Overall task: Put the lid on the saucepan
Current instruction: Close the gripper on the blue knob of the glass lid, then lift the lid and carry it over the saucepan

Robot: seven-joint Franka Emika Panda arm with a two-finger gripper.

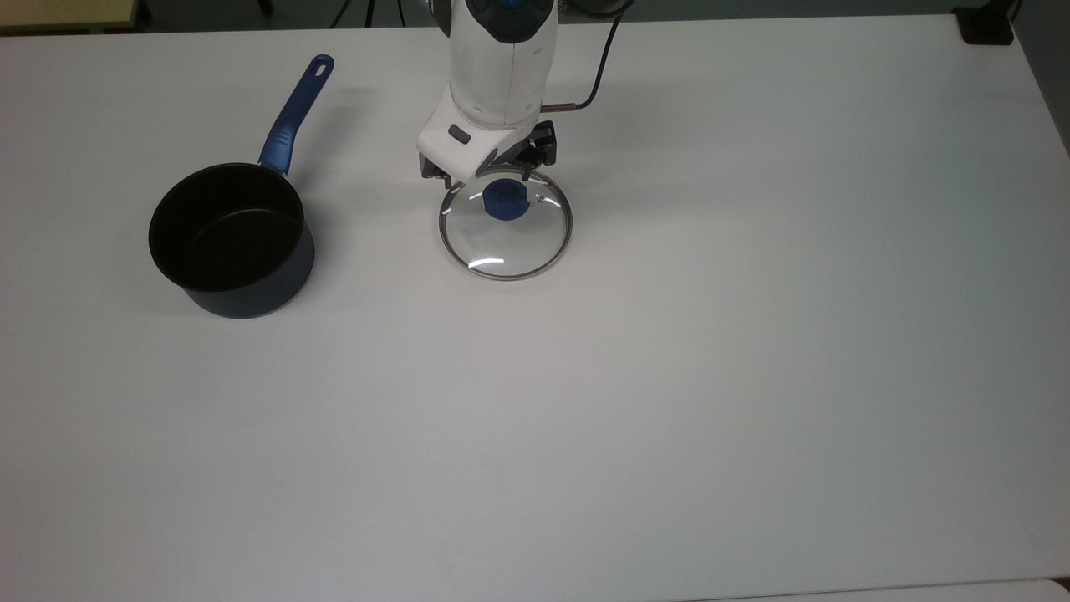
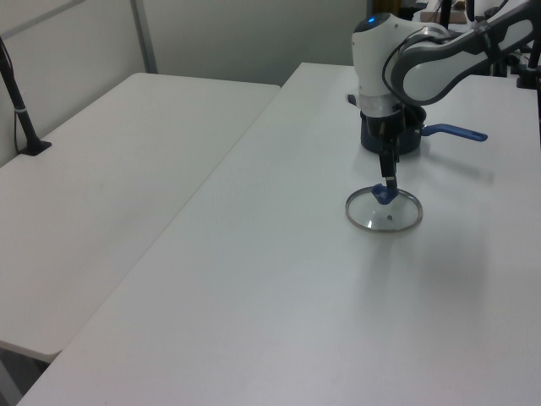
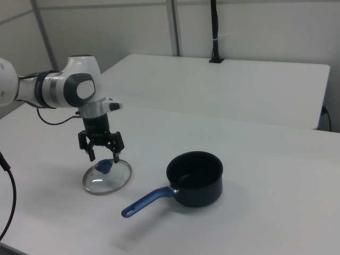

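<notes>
A: Which step is this?
B: The reach. The gripper (image 3: pixel 104 157) hangs spread wide just above the glass lid's (image 1: pixel 506 222) blue knob (image 1: pixel 505 201), upper centre of the top view. Next, I'd judge: descend, pinch the knob.
A: And the saucepan (image 1: pixel 231 241)?
B: Empty, well apart at left on the white table (image 1: pixel 669 376).

Table (image 1: pixel 669 376): white, broad.
Second table (image 2: pixel 110 161): white, alongside the first.
Black post (image 3: pixel 215 32): upright at that second table's far edge.
</notes>
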